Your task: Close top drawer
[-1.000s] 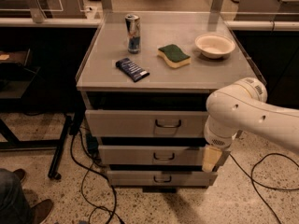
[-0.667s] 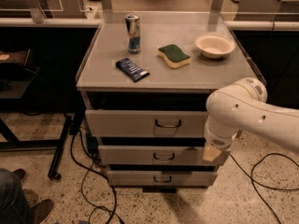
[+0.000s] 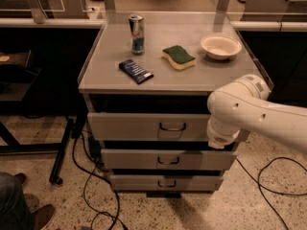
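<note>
At the right end of the top drawer point(image 3: 134, 127), end effector point(image 3: 221, 140) mostly hidden, state indiscernible.

No legible txt, brand or nr anywhere. Can point(image 3: 137, 33): blue/silver print, letters unreadable. Dark blue packet point(image 3: 135, 71): pale marks, unreadable. Small dark mark on arm point(image 3: 259, 114) shell, also unreadable. Arm's wrist hides gripper, by right end of top drawer point(image 3: 144, 126) front.

My arm point(image 3: 268, 116) was smooth white plastic, thick and rounded, with a small dark marking on its domed joint point(image 3: 258, 86) and tiny holes on the wrist housing point(image 3: 219, 139). My jaws sat hidden behind that housing.
</note>
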Tool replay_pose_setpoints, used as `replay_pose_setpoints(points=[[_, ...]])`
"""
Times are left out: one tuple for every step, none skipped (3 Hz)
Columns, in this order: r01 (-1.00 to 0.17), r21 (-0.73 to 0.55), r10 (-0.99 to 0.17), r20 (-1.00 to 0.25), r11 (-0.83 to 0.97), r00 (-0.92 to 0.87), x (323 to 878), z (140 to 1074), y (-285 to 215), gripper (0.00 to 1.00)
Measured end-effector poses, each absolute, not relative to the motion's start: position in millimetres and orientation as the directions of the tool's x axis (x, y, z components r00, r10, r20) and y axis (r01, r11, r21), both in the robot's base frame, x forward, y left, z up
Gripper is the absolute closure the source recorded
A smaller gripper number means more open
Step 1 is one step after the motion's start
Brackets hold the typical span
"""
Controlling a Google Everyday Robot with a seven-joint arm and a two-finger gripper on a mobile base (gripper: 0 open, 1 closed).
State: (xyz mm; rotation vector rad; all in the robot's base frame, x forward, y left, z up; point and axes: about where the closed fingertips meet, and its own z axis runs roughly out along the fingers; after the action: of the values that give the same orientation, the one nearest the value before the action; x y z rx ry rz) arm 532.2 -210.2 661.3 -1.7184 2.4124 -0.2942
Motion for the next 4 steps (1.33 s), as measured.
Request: replay_pose_setpoints(points=[[-0.896,-0.288,-0.936,-0.005,0.338,-0.351,558.8,659.5,-211.1,1.00],[-0.889,-0.300,-0.932,0.002,0.345,-0.362,573.9,653.1,-211.4,0.98],[-0.889,-0.300,-0.932,0.002,0.345,-0.362,573.8,653.1,-211.4,0.75],[-0.889,-0.300,-0.932,0.002,0.345,-0.362,573.8,653.1,-211.4,0.44]])
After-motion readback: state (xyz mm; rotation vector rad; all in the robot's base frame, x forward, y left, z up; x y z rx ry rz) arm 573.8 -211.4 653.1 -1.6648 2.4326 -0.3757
